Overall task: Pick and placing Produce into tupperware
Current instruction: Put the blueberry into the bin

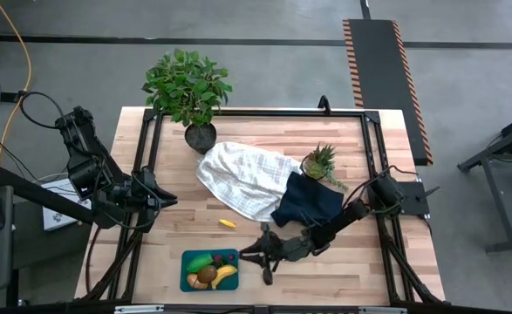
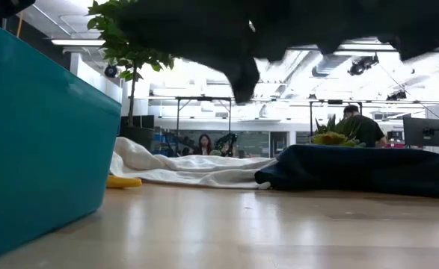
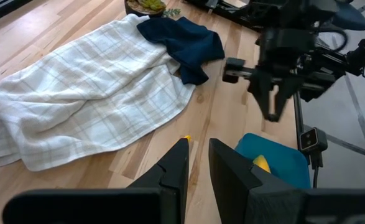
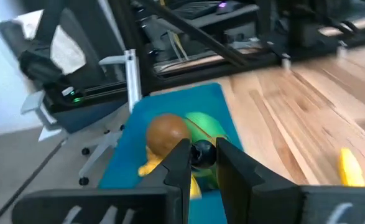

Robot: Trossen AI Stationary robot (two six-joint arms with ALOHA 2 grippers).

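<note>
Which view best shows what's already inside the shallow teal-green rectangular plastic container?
The high view: the teal-green container lies open from above. Right wrist shows part of it; low view only its wall; left wrist just a corner.

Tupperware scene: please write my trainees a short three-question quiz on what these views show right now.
1. True or false: the loose yellow piece lies inside the tupperware.
2. What sits between the fingers of the right gripper? A) a banana B) a small dark piece C) a cloth corner
3. Fill in: the navy cloth lies partly over the ____ cloth.

Key: 1 false, it lies on the bare table; 2 B; 3 white.
</note>
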